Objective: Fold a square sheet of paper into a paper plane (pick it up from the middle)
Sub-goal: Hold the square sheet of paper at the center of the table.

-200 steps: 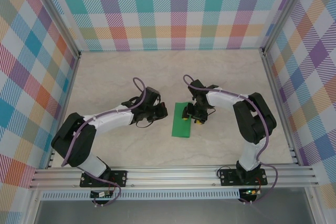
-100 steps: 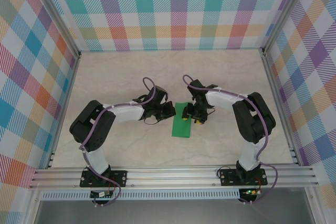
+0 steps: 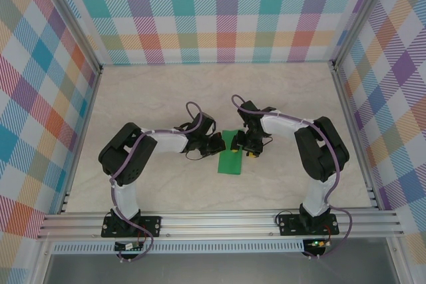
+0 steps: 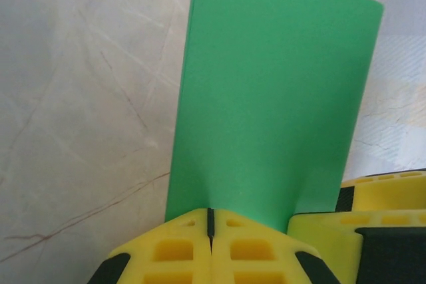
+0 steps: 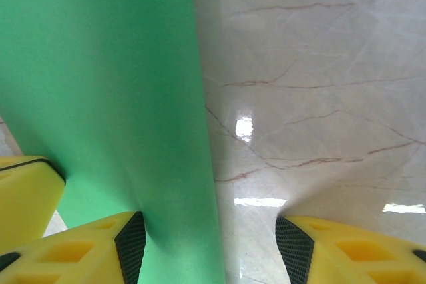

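Note:
The square sheet of paper is green and lies as a narrow upright rectangle in the middle of the table. My left gripper comes at it from the left. In the left wrist view its jaws are shut tight, tips at the near edge of the paper, which bulges slightly there. My right gripper stands open over the sheet's upper right. In the right wrist view one pad rests on the paper and the other pad is over bare table. No paper plane shape shows.
Marble-patterned tabletop all round the sheet. Checkered walls close off the back and sides. An aluminium rail runs along the near edge by the arm bases. The right gripper's yellow fingers sit close beside my left fingertips.
My left arm has swung right and brought its shut gripper up to the paper's left edge. The right arm and the paper have stayed put.

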Action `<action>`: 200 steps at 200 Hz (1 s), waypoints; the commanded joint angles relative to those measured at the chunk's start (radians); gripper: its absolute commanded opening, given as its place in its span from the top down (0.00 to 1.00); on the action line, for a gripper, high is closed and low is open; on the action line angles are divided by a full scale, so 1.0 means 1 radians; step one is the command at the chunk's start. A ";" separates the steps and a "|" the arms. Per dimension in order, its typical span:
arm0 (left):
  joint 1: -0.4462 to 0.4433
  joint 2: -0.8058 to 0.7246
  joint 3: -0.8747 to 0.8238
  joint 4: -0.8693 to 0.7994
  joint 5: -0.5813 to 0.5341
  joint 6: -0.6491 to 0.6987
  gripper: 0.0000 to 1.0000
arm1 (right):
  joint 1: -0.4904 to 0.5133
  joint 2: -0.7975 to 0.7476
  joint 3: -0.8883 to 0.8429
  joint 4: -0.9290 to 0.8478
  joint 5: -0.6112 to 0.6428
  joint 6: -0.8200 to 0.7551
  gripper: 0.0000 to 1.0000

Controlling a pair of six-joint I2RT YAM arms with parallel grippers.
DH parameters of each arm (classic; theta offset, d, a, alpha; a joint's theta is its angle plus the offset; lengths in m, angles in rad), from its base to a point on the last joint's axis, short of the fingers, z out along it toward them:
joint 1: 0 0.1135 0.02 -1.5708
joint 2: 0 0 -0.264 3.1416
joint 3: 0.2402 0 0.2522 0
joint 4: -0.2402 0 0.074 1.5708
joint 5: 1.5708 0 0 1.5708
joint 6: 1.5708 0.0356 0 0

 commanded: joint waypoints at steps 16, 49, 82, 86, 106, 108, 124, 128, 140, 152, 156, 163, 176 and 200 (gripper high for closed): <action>-0.014 0.026 0.013 -0.057 -0.039 0.012 1.00 | 0.003 0.082 -0.041 0.024 0.074 -0.009 0.40; -0.015 0.040 0.000 -0.064 -0.050 0.019 1.00 | 0.003 0.015 -0.040 0.055 0.035 -0.029 0.38; -0.016 0.039 -0.005 -0.078 -0.064 0.029 1.00 | -0.012 -0.143 -0.078 0.103 0.013 -0.033 0.36; -0.016 0.039 -0.003 -0.081 -0.065 0.030 1.00 | -0.019 -0.165 -0.090 0.115 0.004 -0.031 0.36; -0.015 0.038 0.000 -0.088 -0.066 0.037 1.00 | -0.047 -0.254 -0.160 0.208 -0.085 -0.028 0.44; -0.016 0.038 0.002 -0.089 -0.066 0.037 1.00 | -0.049 -0.260 -0.164 0.217 -0.093 -0.027 0.46; -0.016 0.040 0.006 -0.092 -0.066 0.040 1.00 | -0.057 -0.294 -0.203 0.274 -0.154 -0.022 0.60; -0.016 0.041 0.005 -0.092 -0.067 0.039 1.00 | -0.057 -0.297 -0.211 0.294 -0.176 -0.021 0.63; -0.016 0.042 0.006 -0.090 -0.066 0.041 1.00 | -0.057 -0.295 -0.230 0.346 -0.242 -0.017 0.73; -0.016 0.043 0.006 -0.090 -0.064 0.041 1.00 | -0.057 -0.279 -0.241 0.387 -0.291 -0.008 0.81; -0.016 0.043 0.004 -0.091 -0.064 0.040 1.00 | -0.057 -0.274 -0.242 0.392 -0.294 -0.005 0.82; -0.016 0.042 0.005 -0.090 -0.064 0.041 1.00 | -0.056 -0.263 -0.244 0.394 -0.295 -0.002 0.85; -0.016 0.042 0.003 -0.090 -0.064 0.041 1.00 | -0.059 -0.247 -0.251 0.407 -0.298 0.000 0.88; -0.016 0.040 0.002 -0.093 -0.062 0.042 1.00 | -0.067 -0.222 -0.272 0.438 -0.306 0.004 0.89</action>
